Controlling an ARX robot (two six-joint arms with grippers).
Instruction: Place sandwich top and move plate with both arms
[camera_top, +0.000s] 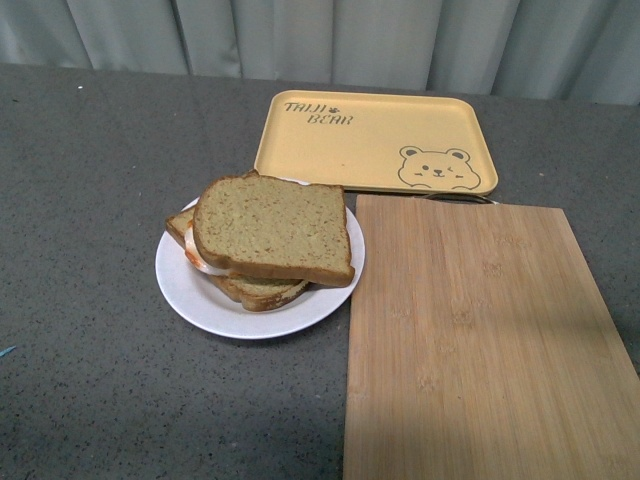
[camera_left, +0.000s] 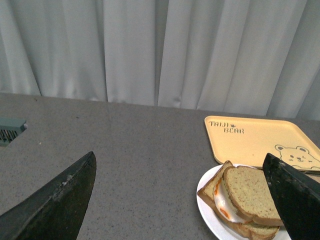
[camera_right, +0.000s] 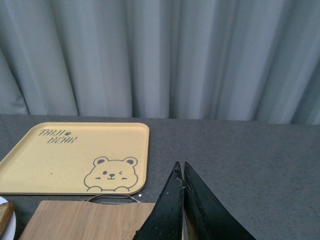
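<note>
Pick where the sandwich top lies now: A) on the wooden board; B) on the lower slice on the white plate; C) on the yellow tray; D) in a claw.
B: the sandwich top sits askew on the lower slice on the plate.

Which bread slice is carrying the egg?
The lower slice, resting on the white plate; egg white peeks out beneath the bare top slice askew over it.
</note>
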